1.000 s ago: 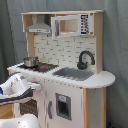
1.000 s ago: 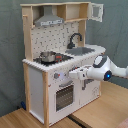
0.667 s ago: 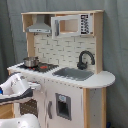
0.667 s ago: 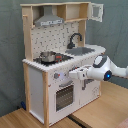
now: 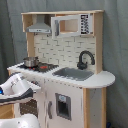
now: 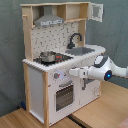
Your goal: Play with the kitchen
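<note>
Matt white-and-wood kitchen [image 6: 47, 75], shiny metal pot [image 6: 47, 56], glossy black faucet [image 5: 85, 59].

White arm [image 6: 107, 69] with gripper [image 6: 71, 73] at the kitchen [image 6: 55, 60] front, just above the oven door [image 6: 64, 95]

Behind everything you see a grey curtain [image 5: 10, 40] hanging in soft vertical folds; it fills the backdrop in both exterior views [image 6: 10, 60]. In the second exterior view you have a light wooden bench [image 6: 107, 112] along the bottom, with a dark seam [image 6: 75, 120] running across its surface at the lower middle and splitting it into two panels. You can make out the wood grain on the right panel
</note>
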Available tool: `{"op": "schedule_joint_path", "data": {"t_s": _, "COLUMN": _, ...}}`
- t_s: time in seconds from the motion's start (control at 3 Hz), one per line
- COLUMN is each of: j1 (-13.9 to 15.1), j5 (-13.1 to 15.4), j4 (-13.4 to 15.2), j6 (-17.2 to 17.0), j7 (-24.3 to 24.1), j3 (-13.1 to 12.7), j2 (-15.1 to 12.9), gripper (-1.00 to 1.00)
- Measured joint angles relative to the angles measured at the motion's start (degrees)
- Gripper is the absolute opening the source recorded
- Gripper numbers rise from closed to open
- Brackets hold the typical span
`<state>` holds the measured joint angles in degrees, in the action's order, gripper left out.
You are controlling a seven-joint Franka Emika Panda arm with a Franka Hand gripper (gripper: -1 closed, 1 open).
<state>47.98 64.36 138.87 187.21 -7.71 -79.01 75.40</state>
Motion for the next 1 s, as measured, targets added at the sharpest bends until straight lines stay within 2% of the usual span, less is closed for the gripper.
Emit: {"op": "schedule_joint_path", "data": {"t_s": 1.0, "j1": -0.2, "j5": 0.0, "j4": 0.1, "j6": 0.4, "j7": -18.9, "j3": 0.2, "j2": 0.0, "gripper": -1.00}}
